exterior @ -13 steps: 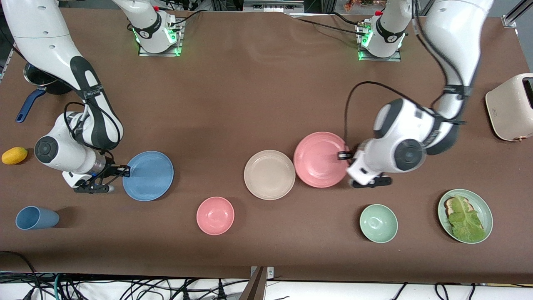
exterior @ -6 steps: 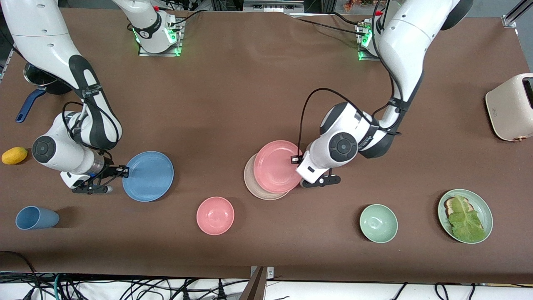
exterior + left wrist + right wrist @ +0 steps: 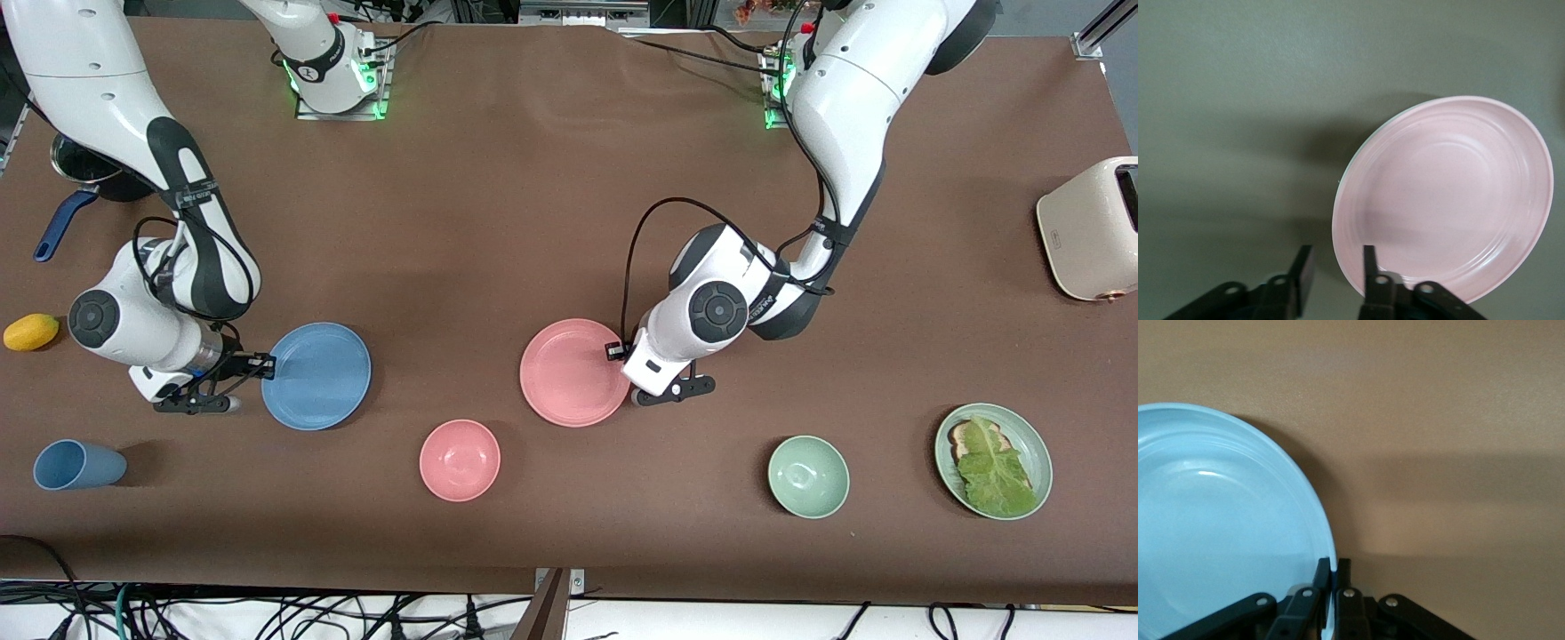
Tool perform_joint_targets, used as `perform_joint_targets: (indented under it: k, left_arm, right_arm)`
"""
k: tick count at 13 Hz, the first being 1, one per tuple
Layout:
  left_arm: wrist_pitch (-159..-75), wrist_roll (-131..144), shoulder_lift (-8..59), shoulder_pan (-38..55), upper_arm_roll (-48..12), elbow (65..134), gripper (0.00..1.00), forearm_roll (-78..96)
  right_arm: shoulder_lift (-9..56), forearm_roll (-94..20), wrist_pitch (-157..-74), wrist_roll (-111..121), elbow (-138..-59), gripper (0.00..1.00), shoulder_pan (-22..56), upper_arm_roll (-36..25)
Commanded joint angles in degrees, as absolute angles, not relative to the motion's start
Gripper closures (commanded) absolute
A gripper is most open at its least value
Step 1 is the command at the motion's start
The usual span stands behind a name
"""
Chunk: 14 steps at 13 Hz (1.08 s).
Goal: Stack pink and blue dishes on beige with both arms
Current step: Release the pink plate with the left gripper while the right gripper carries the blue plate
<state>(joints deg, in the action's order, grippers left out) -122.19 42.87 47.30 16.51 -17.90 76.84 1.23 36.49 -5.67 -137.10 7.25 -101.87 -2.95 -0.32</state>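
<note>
**Stacking plates by their rims, one down and one to go**

Standing by the table, I saw the pink plate lying flat near the middle of the brown worktop, about halfway between the edge with the arm bases and the edge by the front camera. It covered the beige plate completely; only a thin pale sliver under its rim in the left wrist view hinted at the plate below. The left gripper sat at the pink plate's rim on the side toward the left arm's end of the worktop. Its fingers stood parted, one over the rim and one outside it, gripping nothing.

The blue plate lay flat toward the right arm's end of the worktop, well apart from the pink one. The right gripper was clamped on its thin rim, the fingers pinching the edge between them.

These plates looked stiff, light and matte, so I judged the rim to be the only sensible hold; a flat dish gives the fingers nothing else. A one-sided pinch would probably let the plate droop or swing, and the smooth surface could slip. The pink bowl sat nearer the front camera, between the two plates, close to the likely path.
</note>
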Motion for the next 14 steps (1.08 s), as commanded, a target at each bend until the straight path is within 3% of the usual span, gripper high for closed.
perform_joint_targets:
  k: [1,3,7,12,14]
  left_arm:
    - [-121.38,44.65,47.38,16.61,-17.14,75.06,0.00,1.76]
    - [-119.28,44.47,46.76,15.39,-15.66,75.15,0.00,1.50]
    - [-108.12,42.72,44.13,12.49,-11.78,75.76,0.00,-2.35]
    - [-106.61,38.15,41.22,4.14,-11.78,75.50,0.00,-2.81]
    - [-106.44,33.25,40.43,1.33,-11.69,76.02,0.00,-2.73]
  right_arm:
    - [36.74,-6.42,-135.79,7.03,-101.34,1.00,-3.08,0.44]
    - [36.65,-6.15,-132.57,7.29,-99.07,1.00,-3.25,0.44]
    - [36.04,-5.89,-114.03,7.73,-86.16,1.00,-3.34,0.26]
    - [33.05,-6.59,-100.84,1.62,-78.68,1.00,0.34,0.53]
    - [33.05,-6.59,-99.49,-5.25,-77.17,1.00,4.37,0.53]
